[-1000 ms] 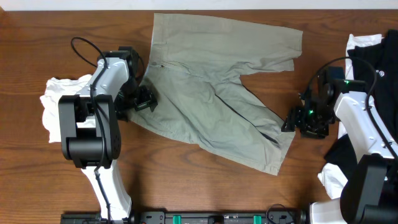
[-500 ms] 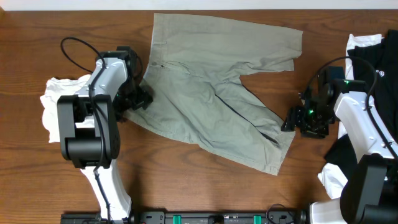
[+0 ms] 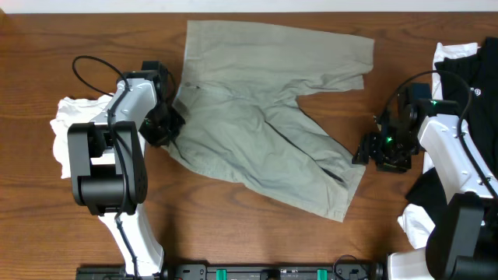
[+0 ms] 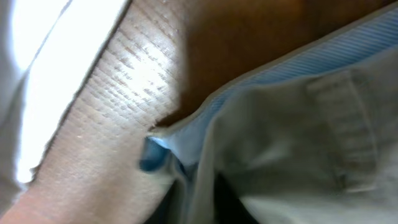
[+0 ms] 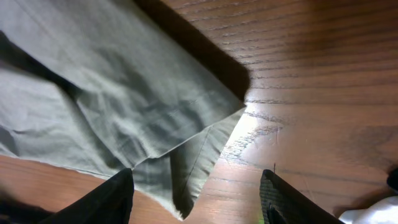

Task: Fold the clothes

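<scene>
Left gripper (image 3: 165, 124): set against the left edge of the shorts (image 3: 257, 117), at the waistband (image 4: 348, 118). In the wrist view the band and its blue lining (image 4: 298, 59) are seen bunched right at the lens. The fingers are hidden by cloth, so the jaws are judged, not seen, to be closed on the band.

Right gripper (image 5: 198, 176): jaws spread wide, nothing held. Both fingers (image 5: 112, 199) are seen low over the table (image 3: 47, 39), and the hem (image 5: 211, 143) of the near leg (image 3: 311, 175) is placed just ahead of and between them.

Shorts: laid flat at mid-table, waistband to the left, legs to the right. The long axis is taken as left to right. The near leg is slanted down toward the right gripper, and the far leg (image 3: 327, 54) is laid along the back edge, well apart from both grippers.

Relation for the coming move: the whole garment is found to the right of the left gripper, so a fold from the band would be carried rightward along that axis. The near hem is better reached by the right arm; the far leg is nearer to that arm too.

Also listed: white cloth (image 3: 66, 124) beside the left arm; black garment (image 3: 471, 78) behind the right arm
</scene>
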